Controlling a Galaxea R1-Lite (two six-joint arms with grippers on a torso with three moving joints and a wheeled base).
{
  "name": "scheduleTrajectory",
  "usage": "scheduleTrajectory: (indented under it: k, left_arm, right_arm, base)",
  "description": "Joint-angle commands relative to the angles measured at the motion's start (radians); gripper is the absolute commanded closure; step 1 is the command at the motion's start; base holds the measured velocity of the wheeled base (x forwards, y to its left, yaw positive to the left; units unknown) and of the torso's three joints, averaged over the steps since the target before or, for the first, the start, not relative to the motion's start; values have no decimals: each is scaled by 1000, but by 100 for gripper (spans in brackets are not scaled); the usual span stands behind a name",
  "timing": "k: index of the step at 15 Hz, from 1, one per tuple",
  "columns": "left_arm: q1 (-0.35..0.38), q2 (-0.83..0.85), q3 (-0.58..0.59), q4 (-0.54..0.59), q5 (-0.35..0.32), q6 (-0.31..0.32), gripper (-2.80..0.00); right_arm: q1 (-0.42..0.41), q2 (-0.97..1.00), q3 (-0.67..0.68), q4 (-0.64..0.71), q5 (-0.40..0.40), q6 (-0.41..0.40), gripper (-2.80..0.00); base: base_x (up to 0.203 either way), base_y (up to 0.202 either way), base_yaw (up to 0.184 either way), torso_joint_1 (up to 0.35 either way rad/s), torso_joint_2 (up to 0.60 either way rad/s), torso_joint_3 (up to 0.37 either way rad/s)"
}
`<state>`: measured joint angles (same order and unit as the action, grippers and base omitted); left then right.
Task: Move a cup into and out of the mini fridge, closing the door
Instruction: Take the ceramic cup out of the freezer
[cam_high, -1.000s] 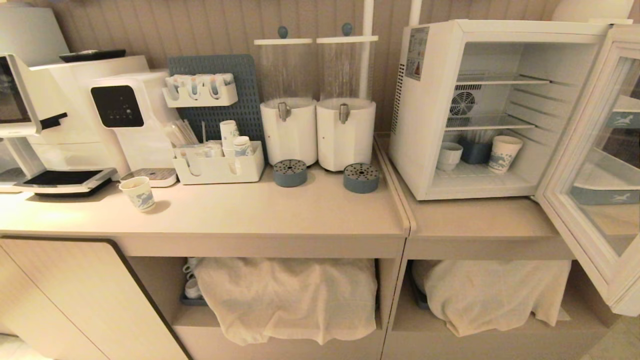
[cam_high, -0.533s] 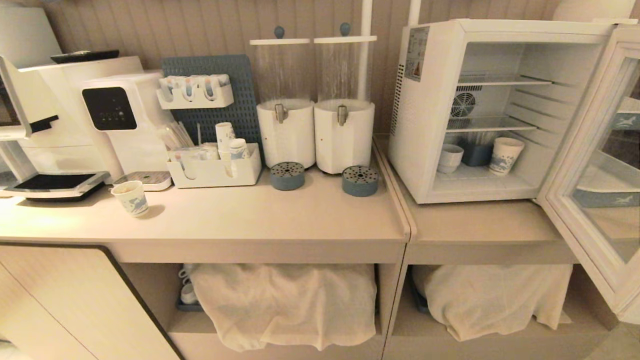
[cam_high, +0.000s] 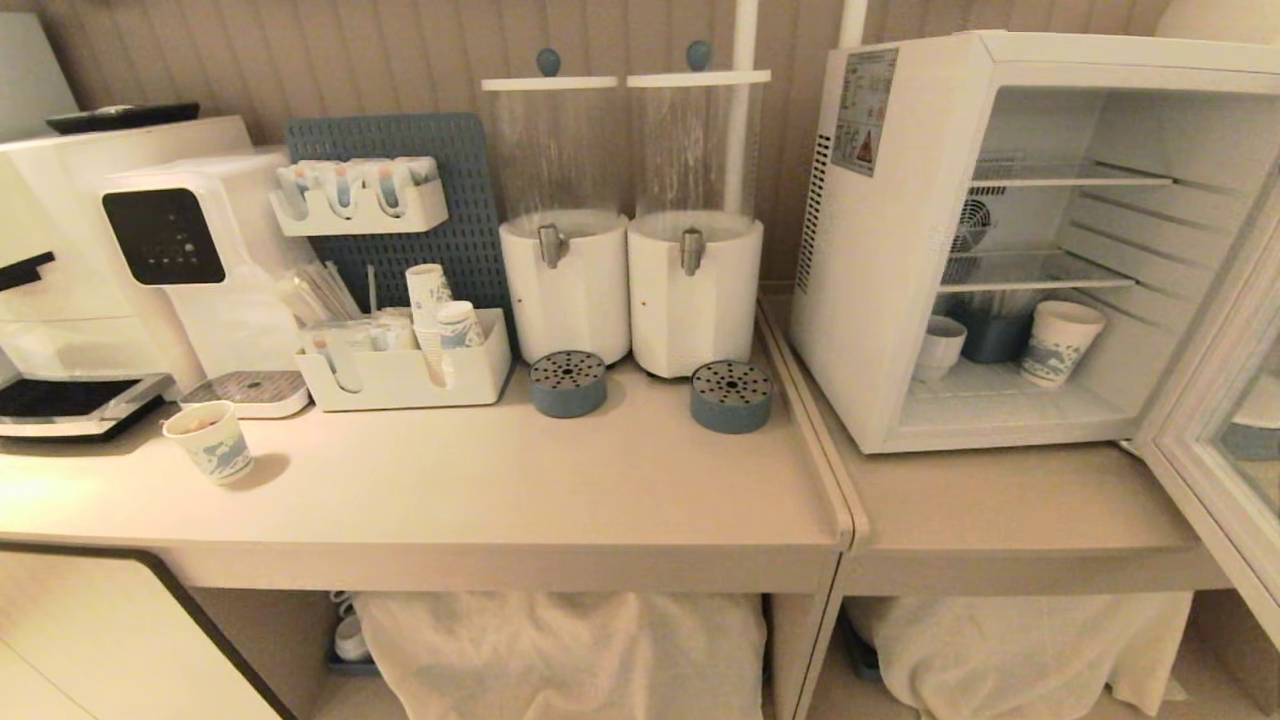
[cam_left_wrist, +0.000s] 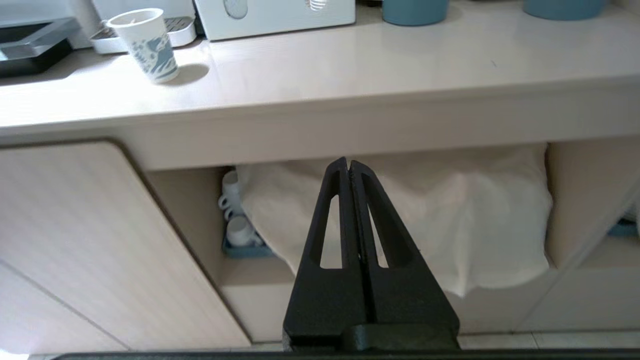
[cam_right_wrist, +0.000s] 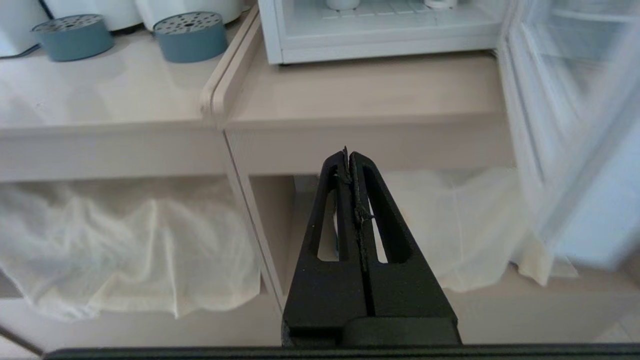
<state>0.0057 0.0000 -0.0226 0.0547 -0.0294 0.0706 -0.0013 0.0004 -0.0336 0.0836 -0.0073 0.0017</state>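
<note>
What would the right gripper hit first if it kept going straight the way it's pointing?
Probably the pale beige front edge of the counter below the white mini fridge. The shut right gripper aims about there, though depth is unclear.

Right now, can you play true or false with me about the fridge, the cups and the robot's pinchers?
1. The door of the mini fridge is shut. False: it stands wide open.
2. The cup, small and plain white, sits inside the fridge on its bottom level. True.
3. The left gripper is holding a paper cup. False: it is shut on nothing, low in front of the counter.
4. A blue-printed paper cup stands on the counter, left of the fridge. True.
5. The right gripper is reaching inside the fridge. False: it is shut and empty, below the counter edge.
</note>
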Motion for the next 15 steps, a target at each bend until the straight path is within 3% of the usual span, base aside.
scheduleTrajectory:
  k: [1, 8, 15]
  left_arm:
    - [0, 2, 0, 1, 0, 0, 0]
    - [0, 2, 0, 1, 6, -18, 0]
    - [0, 2, 0, 1, 9, -22, 0]
  right_arm:
    - [0, 1, 1, 0, 0, -1, 0]
    - [0, 1, 3, -1, 1, -19, 0]
    - [1, 19, -229, 24, 6, -15, 0]
  base:
    - [182, 0, -2, -2, 6, 6]
    - [175, 0, -1, 0, 2, 3]
    - [9, 0, 1, 1, 2, 0]
